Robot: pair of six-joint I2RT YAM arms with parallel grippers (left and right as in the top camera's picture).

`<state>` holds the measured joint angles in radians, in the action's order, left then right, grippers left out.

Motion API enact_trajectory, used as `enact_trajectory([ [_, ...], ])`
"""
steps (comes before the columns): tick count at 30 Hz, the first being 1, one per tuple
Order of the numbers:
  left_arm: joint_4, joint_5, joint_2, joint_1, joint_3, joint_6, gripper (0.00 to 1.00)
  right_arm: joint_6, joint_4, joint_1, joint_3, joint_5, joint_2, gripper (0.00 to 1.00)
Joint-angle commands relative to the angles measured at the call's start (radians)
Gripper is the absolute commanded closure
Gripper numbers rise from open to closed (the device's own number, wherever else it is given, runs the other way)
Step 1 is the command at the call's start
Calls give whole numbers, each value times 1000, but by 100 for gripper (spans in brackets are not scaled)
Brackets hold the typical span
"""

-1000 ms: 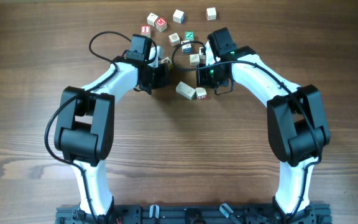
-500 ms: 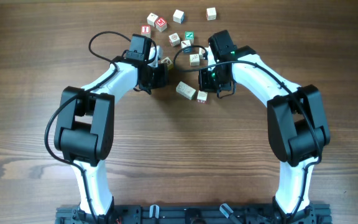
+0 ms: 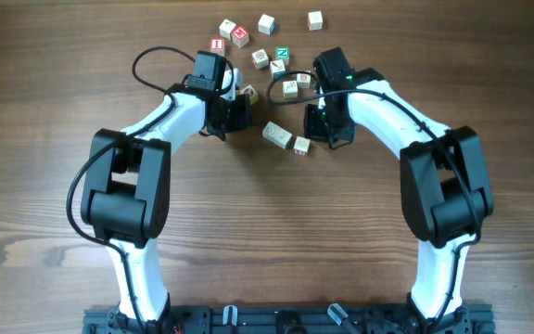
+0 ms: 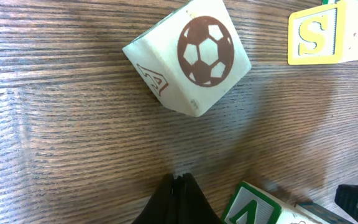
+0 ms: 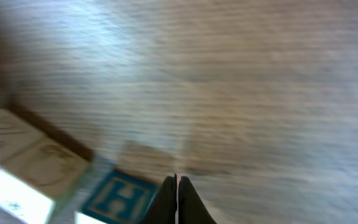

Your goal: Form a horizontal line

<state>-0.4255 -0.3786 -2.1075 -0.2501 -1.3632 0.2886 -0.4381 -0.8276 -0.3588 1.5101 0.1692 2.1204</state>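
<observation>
Cube marked S, cube marked H; left hand, right hand pressed together.

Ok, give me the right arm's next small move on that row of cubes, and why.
Probably: with the shut right gripper, nudge the red-marked end cube slightly left in the overhead view, up against the two pale cubes. There the row still has a small gap at that end, and the gripper sits close beside that cube, jaws closed, suited to pushing.
</observation>
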Motion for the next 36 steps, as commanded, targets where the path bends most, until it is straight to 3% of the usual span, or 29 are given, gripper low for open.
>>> enact_trajectory([
  [1, 14, 1, -8, 0, 8, -63, 96, -91, -32, 2, 16, -79, -37, 96],
  [6, 53, -87, -8, 0, 8, -146, 96, -148, -60, 2, 16, -134, -37, 96],
  [13, 76, -124, -14, -1, 8, -230, 96, -137, -89, -6, 16, 42, -37, 96],
  [36, 100, -165, -85, -1, 8, -229, 96, -141, -14, -57, 15, 160, -37, 95],
])
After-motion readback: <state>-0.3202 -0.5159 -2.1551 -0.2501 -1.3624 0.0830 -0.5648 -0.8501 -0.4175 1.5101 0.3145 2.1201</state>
